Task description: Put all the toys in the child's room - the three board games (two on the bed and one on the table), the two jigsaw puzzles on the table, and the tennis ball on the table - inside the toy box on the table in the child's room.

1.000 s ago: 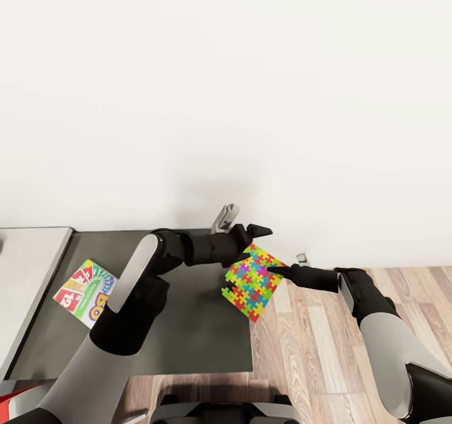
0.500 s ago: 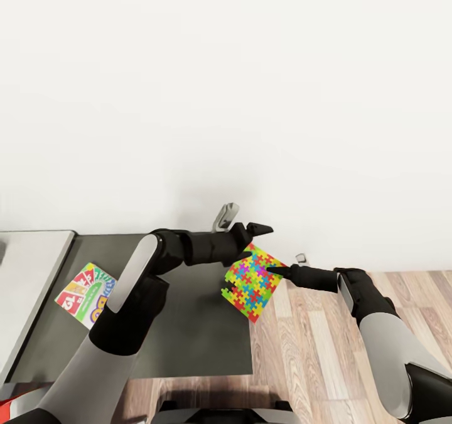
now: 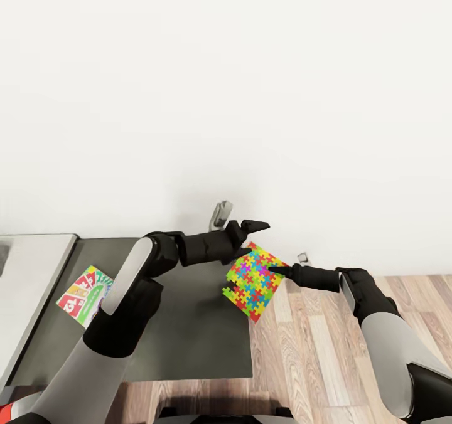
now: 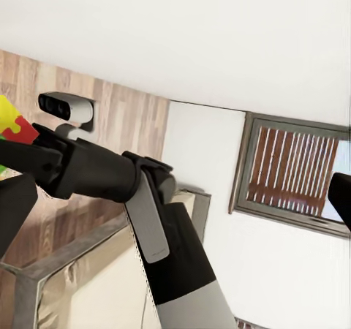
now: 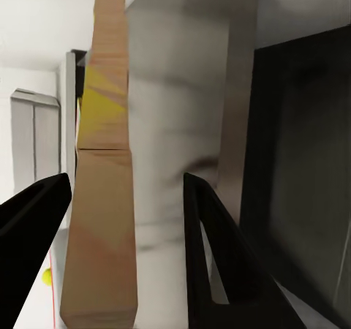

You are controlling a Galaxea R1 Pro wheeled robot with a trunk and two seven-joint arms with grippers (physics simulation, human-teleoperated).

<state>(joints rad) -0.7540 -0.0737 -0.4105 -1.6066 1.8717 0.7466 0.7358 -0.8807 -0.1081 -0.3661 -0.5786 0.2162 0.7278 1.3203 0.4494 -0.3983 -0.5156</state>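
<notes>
**Head view: a puzzle held over the desk's corner**

Head view shows a jigsaw puzzle (image 3: pixel 254 281) tilted in the air at the right-hand edge of the dark-grey section of the table (image 3: pixel 188 330), half over the desktop and half over the wooden floor (image 3: pixel 314 349). The right gripper (image 3: pixel 274 270) pinches its right-hand edge — in the right wrist view its two black fingers (image 5: pixel 219 256) stand on either side of the sheet's brown edge. The left gripper (image 3: pixel 251 236) reaches across the desk to the puzzle's far corner, one finger above it and one touching it; I cannot tell how wide it stands. The left forearm crosses much of the dark top and hides part of a board game (image 3: pixel 85 289), a green-white-red box lying flat near the seam with the light-grey section (image 3: pixel 28 273).

A plain white wall (image 3: pixel 226 85) rises behind the desk — the small grey thing in front of it, just behind the left gripper, is the left arm's own wrist camera.
</notes>
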